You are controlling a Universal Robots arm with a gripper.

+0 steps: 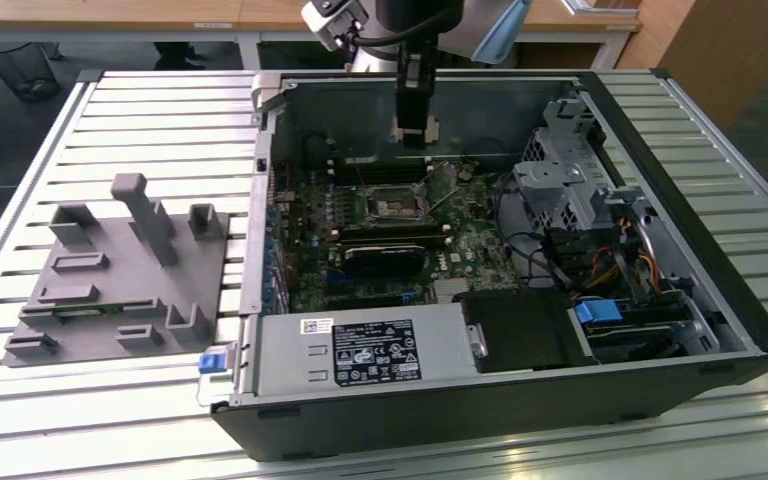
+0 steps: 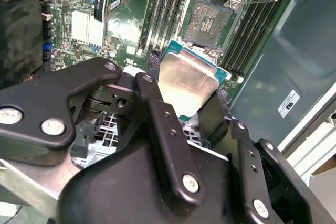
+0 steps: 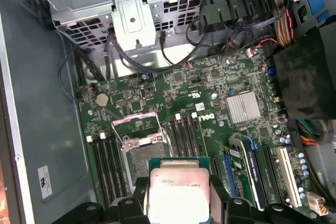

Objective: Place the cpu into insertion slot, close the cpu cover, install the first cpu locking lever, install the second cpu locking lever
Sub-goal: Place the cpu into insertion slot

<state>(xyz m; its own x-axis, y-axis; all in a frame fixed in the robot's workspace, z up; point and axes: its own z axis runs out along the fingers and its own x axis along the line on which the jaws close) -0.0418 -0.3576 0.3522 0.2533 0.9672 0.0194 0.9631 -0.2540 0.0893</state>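
cpu (image 2: 186, 82): flat square, so no real long side. The dull silvery metal lid faces the wrist cams, with a teal-green rim round it. It's hanging in the air over the green board (image 3: 210, 85), not seated.
gripper (image 2: 184, 106): chunky black fingers (image 2: 152, 98) are clamped on two opposite cpu edges. In the exterior view it points straight down into the open case (image 1: 744, 300).
socket (image 2: 210, 22): black-rimmed square with its dark centre bare, just beyond the cpu's edge in both wrist views.
cover (image 3: 142, 140): thin metal frame, flipped open off the socket.
room: RAM slots (image 3: 184, 135) run tight along both sides of the socket, with the grey case wall past one bank. Open air above.
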